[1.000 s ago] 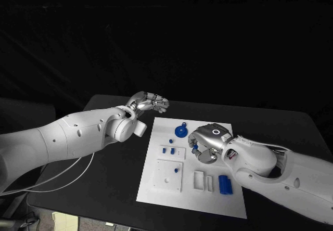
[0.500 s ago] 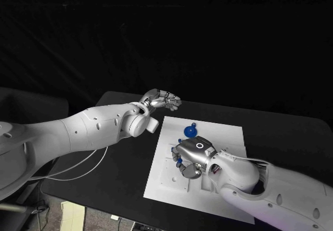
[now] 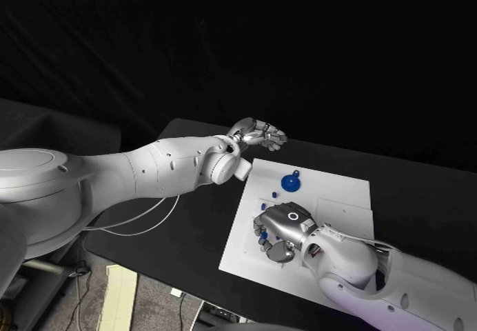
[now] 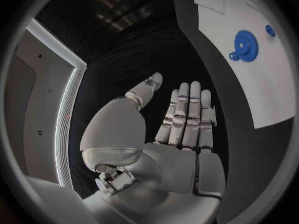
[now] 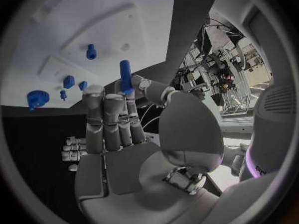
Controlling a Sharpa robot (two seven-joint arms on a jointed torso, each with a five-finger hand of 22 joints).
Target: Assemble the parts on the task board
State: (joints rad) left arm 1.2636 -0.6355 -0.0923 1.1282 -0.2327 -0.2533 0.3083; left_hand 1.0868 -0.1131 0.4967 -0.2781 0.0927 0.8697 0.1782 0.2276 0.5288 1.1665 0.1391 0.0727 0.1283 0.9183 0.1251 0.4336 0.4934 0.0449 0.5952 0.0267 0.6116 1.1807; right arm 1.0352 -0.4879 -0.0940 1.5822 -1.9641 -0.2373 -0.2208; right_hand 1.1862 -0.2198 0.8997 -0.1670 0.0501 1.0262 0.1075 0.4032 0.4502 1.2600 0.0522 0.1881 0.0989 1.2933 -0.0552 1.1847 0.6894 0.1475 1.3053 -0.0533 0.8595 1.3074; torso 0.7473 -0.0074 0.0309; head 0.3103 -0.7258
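The black table (image 3: pixel 189 207) spreads under me, and the white board (image 3: pixel 338 196) lies across its middle, tilted so its long side runs from about 1 o'clock down to 7 o'clock in the head view.

My left arm (image 3: pixel 149 172) reaches in from 9 o'clock and ends off the board's far corner, over bare table. My left hand (image 3: pixel 258 133) there grasps nothing: in the left wrist view the left hand (image 4: pixel 181 119) has its fingers straight and side by side, the thumb standing apart.

My right arm (image 3: pixel 387 276) comes up from 5 o'clock. My right hand (image 3: pixel 283 231) hangs over the near half of the board. In the right wrist view my right hand (image 5: pixel 118 129) pinches a slim blue peg (image 5: pixel 125 77) between the thumb and a fingertip, the peg upright above the fingers.

A blue gear (image 3: pixel 290 183) lies flat on the board's far part, at about 12 o'clock from my right hand and well apart from it. Several small blue pieces (image 5: pixel 69 81) stand on the board between the gear and my right hand, and one more blue peg (image 5: pixel 91 51) stands in a raised white block (image 5: pixel 109 35).
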